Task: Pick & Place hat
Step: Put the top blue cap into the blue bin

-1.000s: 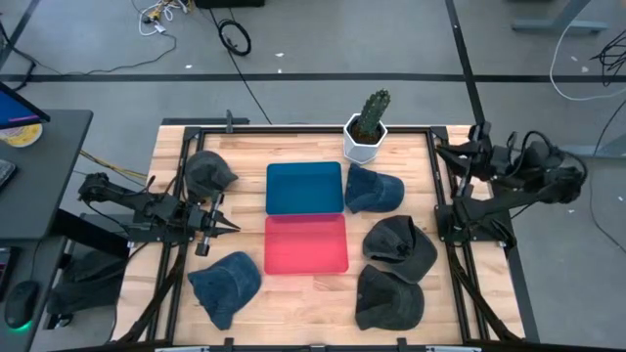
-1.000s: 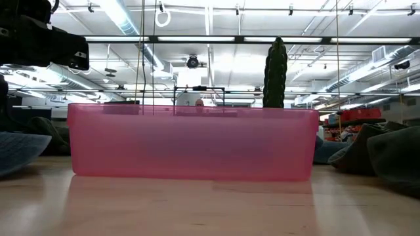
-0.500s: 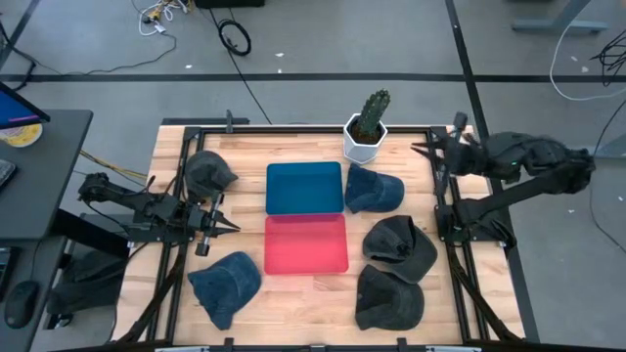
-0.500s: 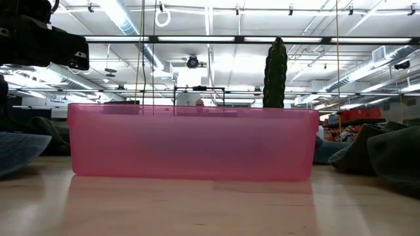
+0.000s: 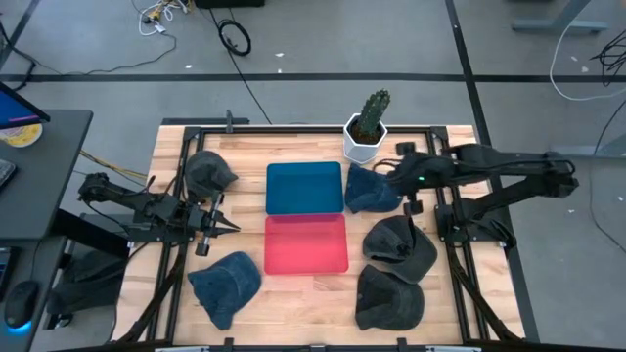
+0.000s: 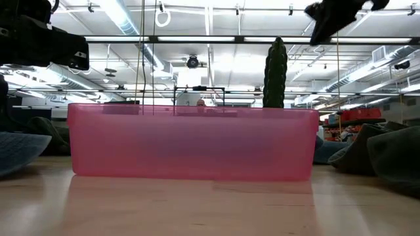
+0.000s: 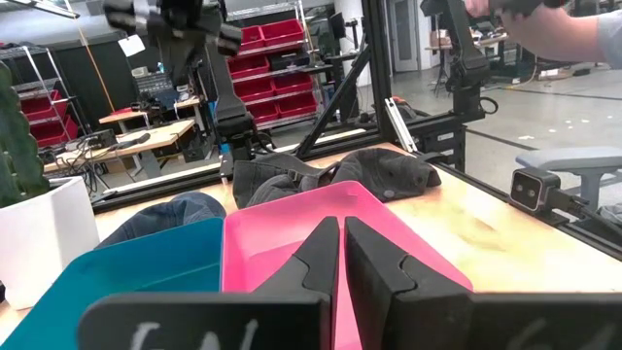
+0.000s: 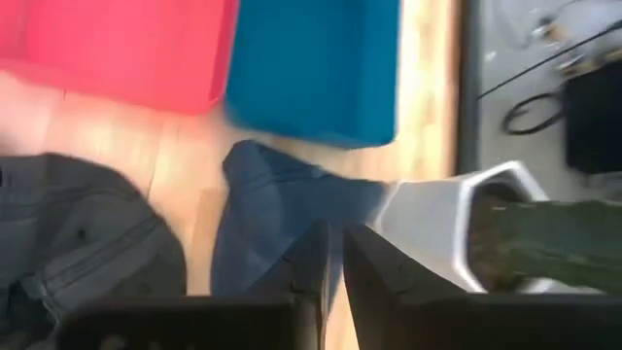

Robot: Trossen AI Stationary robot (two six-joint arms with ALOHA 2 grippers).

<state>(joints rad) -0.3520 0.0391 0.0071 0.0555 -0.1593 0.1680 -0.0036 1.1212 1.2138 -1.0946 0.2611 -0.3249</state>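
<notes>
My right gripper (image 5: 393, 172) is shut and empty. It hovers above the dark blue hat (image 5: 374, 190), which lies flat on the table between the blue tray (image 5: 304, 188) and the table's right rail. In the right wrist view the gripper (image 8: 337, 238) looks down on that hat (image 8: 282, 224). In the low view it is high above the table (image 6: 331, 16). My left gripper (image 5: 227, 227) is shut and empty. It waits at the table's left, level, pointing at the pink tray (image 5: 306, 244).
A cactus in a white pot (image 5: 367, 129) stands just beyond the blue hat. Two dark grey hats (image 5: 399, 246) (image 5: 389, 298) lie at the near right. Another grey hat (image 5: 207, 174) lies at the far left. A denim hat (image 5: 227, 284) lies at the near left.
My right arm has swung from beyond the table's right rail toward the table's left. It has reached in over the table until its gripper stands above the dark blue hat beside the cactus pot. The hats and trays have not moved.
</notes>
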